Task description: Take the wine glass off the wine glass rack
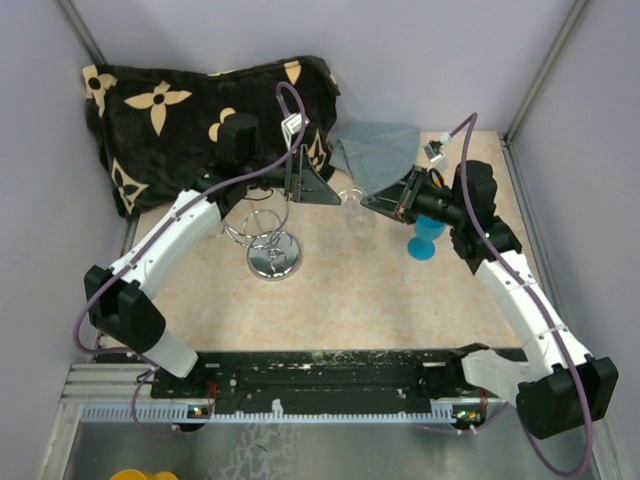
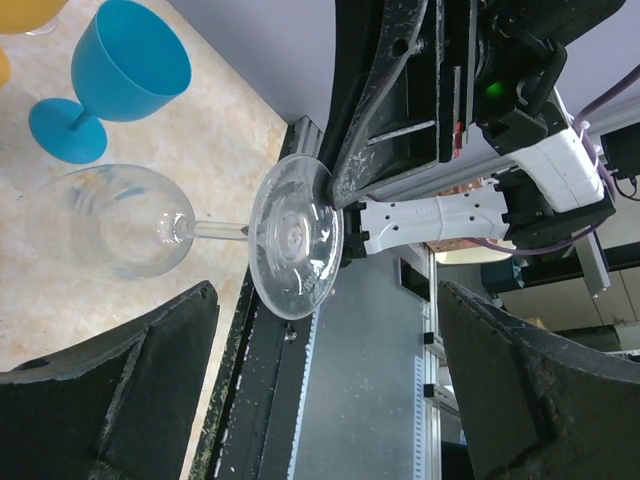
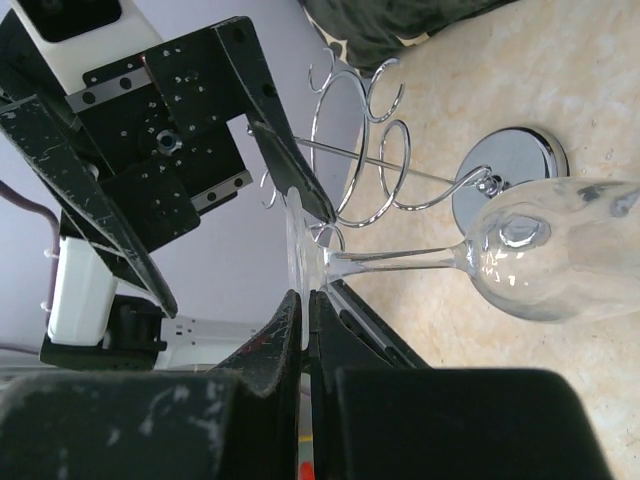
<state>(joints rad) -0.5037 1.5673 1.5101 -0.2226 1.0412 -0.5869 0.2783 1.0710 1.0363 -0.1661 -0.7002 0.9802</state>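
Note:
The clear wine glass (image 1: 358, 212) hangs upside down above the table, to the right of the wine glass rack (image 1: 270, 243) and apart from it. My right gripper (image 3: 306, 300) is shut on the rim of the glass's foot (image 3: 300, 240), with the bowl (image 3: 555, 250) pointing down; it also shows in the top view (image 1: 370, 204). My left gripper (image 1: 316, 188) is open and empty just left of the glass. In the left wrist view the foot (image 2: 295, 235) sits above the wide gap between my left fingers (image 2: 120, 390).
A blue goblet (image 1: 428, 238) stands under the right arm. A black blanket with tan flowers (image 1: 190, 110) and a grey cloth (image 1: 375, 150) lie at the back. An orange glass (image 2: 30, 12) shows at the corner of the left wrist view.

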